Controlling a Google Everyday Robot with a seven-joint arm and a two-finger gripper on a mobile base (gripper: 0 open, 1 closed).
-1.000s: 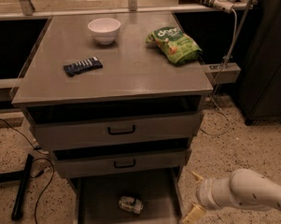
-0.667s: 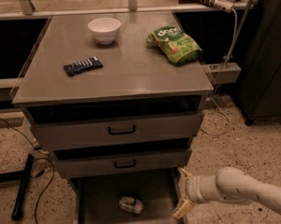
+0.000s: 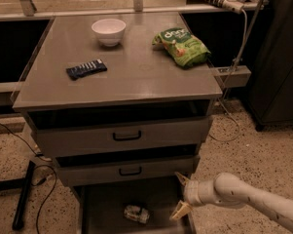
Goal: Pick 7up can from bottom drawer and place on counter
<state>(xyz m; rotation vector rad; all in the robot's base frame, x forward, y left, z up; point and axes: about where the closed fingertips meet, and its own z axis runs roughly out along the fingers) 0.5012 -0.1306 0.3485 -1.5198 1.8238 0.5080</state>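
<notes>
The 7up can [image 3: 137,214], small, silvery and dented, lies on its side on the dark floor of the open bottom drawer [image 3: 104,207], near the middle. My gripper [image 3: 179,196] comes in from the lower right on a white arm and sits at the drawer's right wall, to the right of the can and apart from it. Its two tan fingers [image 3: 181,180] are spread open and hold nothing. The counter [image 3: 136,72] is the flat grey top of the cabinet above.
On the counter stand a white bowl [image 3: 108,31], a green snack bag [image 3: 182,46] and a dark flat packet [image 3: 86,68]. Two grey drawers with black handles [image 3: 126,136] sit above the bottom drawer. A black stand and cables [image 3: 24,194] lie on the floor at left.
My arm and gripper have moved left from the right of the cabinet to the bottom drawer's right wall, closer to the can. The can has not moved.
</notes>
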